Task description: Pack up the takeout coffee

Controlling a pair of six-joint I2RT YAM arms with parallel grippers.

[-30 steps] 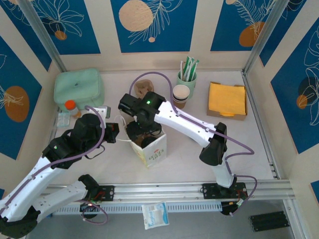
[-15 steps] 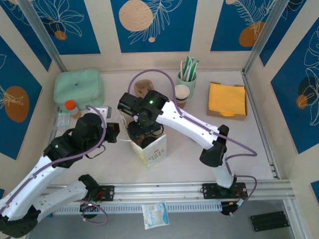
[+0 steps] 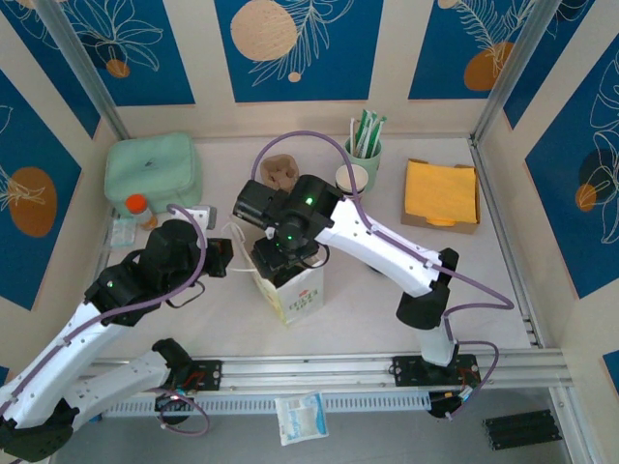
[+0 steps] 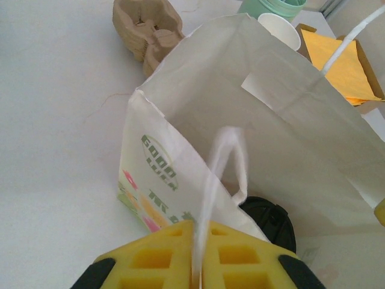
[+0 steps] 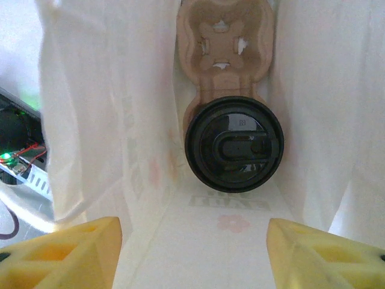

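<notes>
Two grippers at work. The left gripper (image 4: 197, 265) is clenched on the white handle (image 4: 224, 162) of the paper bag (image 4: 289, 120), which holds the mouth open. The right gripper (image 5: 195, 250) hangs above the bag's mouth, pads wide apart with nothing between them, so it is released. The takeout coffee (image 5: 233, 152) stands upright at the bottom of the bag, black lid up. It seems seated in the near slot of a cardboard carrier (image 5: 225, 42).

Step in hand looks like clearing the right arm from the bag. To do it well, lift straight up, keep the pads off the thin side walls, and don't snag the second handle. The left grip should stay taut until the arm is out, or the bag may lean and tip the cup.

The table (image 3: 338, 329) is pale and bare around the bag. Further back are a mint case (image 3: 152, 171), an orange-capped bottle (image 3: 137, 205), a spare carrier (image 3: 280, 171), stacked cups (image 3: 350, 179), a green holder (image 3: 363, 150) and yellow napkins (image 3: 441, 191). Blue leaf-print panels (image 3: 300, 39) wall the cell.
</notes>
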